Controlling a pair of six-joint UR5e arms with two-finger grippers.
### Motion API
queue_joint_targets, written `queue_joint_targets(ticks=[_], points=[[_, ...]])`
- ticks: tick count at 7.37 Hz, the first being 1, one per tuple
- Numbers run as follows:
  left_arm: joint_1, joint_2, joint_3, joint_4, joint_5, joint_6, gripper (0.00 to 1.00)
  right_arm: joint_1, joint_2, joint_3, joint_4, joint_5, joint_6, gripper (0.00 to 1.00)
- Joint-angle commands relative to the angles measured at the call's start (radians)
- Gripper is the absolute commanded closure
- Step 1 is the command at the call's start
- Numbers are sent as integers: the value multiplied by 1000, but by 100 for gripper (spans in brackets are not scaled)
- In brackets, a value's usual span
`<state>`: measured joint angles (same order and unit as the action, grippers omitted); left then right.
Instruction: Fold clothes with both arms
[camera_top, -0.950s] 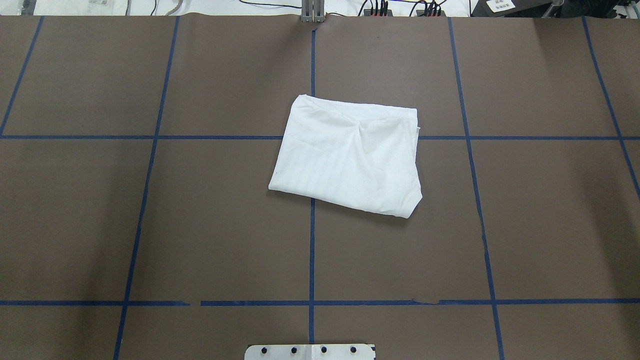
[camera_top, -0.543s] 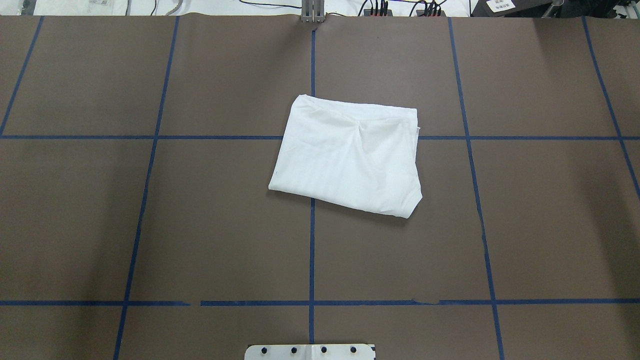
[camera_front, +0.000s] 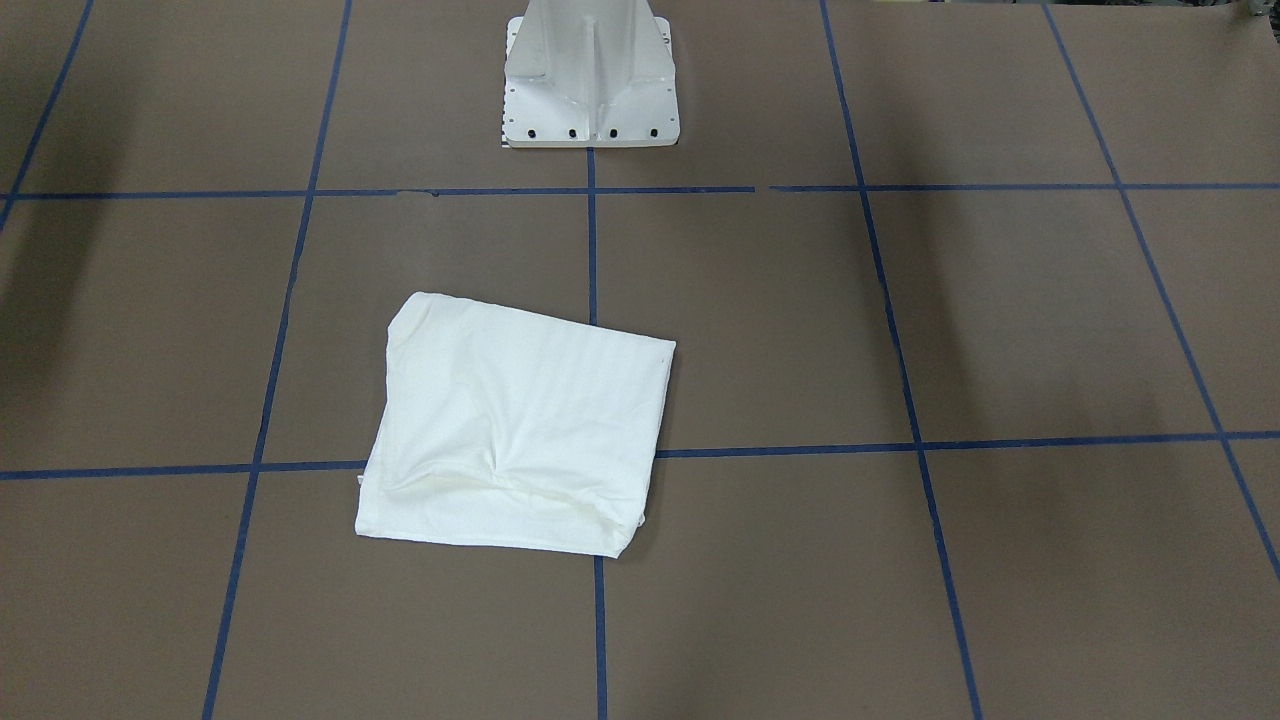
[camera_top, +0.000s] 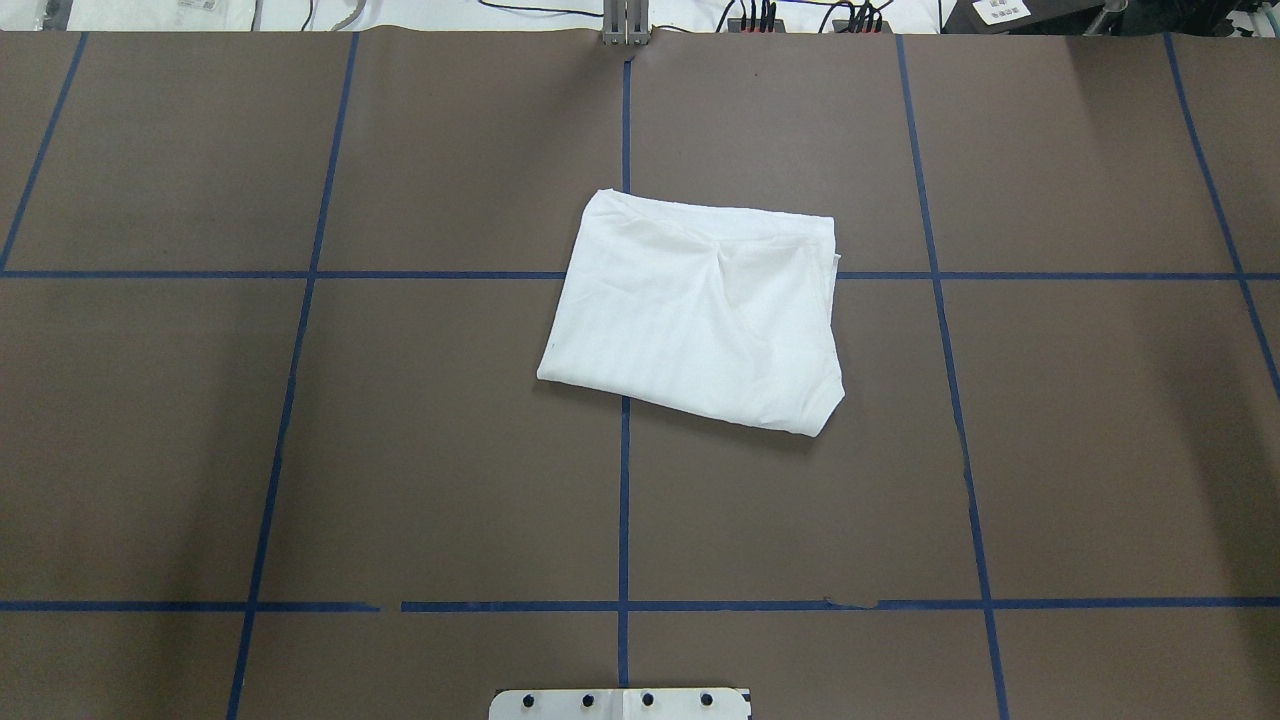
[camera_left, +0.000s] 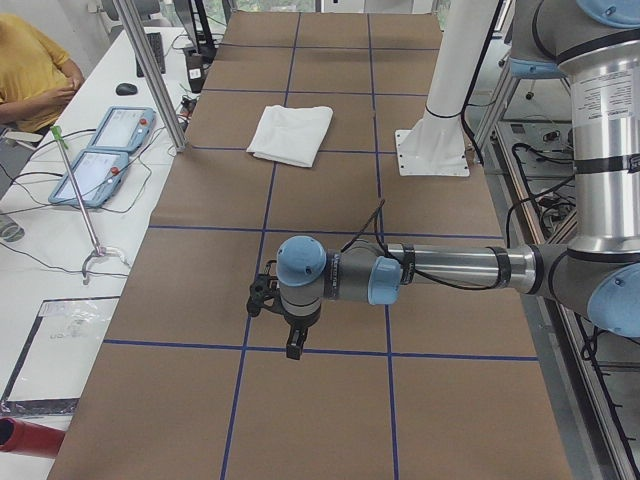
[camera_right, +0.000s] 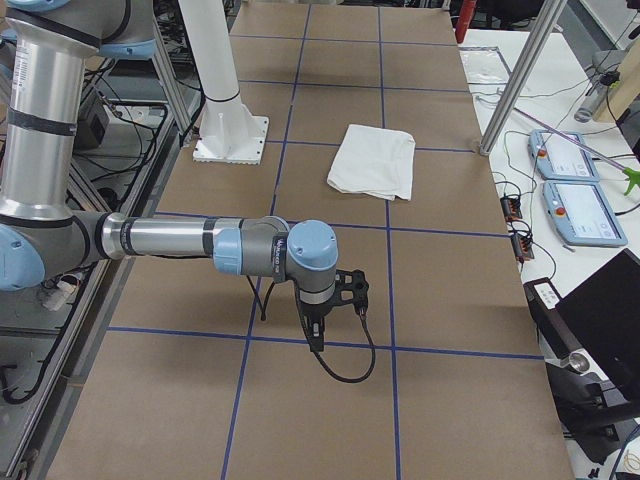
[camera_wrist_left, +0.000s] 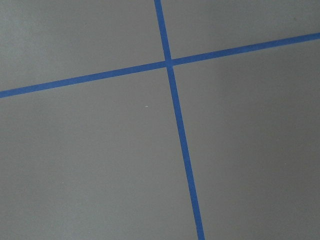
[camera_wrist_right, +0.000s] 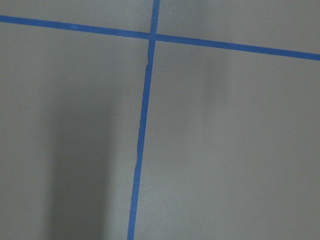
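The limp, light T-shirt (camera_top: 695, 315) probably lifts best by its overhead 5 o'clock corner; whether the left fingers (camera_left: 293, 348) or right fingers (camera_right: 318, 338) are spread, I cannot tell.

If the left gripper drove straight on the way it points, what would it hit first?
Probably the bare table, near a blue tape crossing. The left gripper points down, well away from the folded T-shirt.

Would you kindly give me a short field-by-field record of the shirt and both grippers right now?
garment: white T-shirt, folded into a rough rectangle, flat on the table
left side: left gripper points down over bare table, far from the T-shirt; open or shut unclear
right side: right gripper likewise
contact: neither gripper touches the T-shirt
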<state>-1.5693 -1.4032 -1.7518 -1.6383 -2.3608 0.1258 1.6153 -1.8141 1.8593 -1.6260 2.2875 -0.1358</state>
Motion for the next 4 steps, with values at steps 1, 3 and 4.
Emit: queue_joint_targets(ticks=[1, 3, 4], points=[[0, -2, 0, 0, 0, 0, 0, 0, -1, 0, 0, 1, -4, 0], [0, -3, 2, -18, 0, 0, 0, 0, -1, 1, 0, 9, -4, 0], [0, -3, 2, -21, 2, -2, 0, 0, -1, 0, -2, 13, -4, 0]])
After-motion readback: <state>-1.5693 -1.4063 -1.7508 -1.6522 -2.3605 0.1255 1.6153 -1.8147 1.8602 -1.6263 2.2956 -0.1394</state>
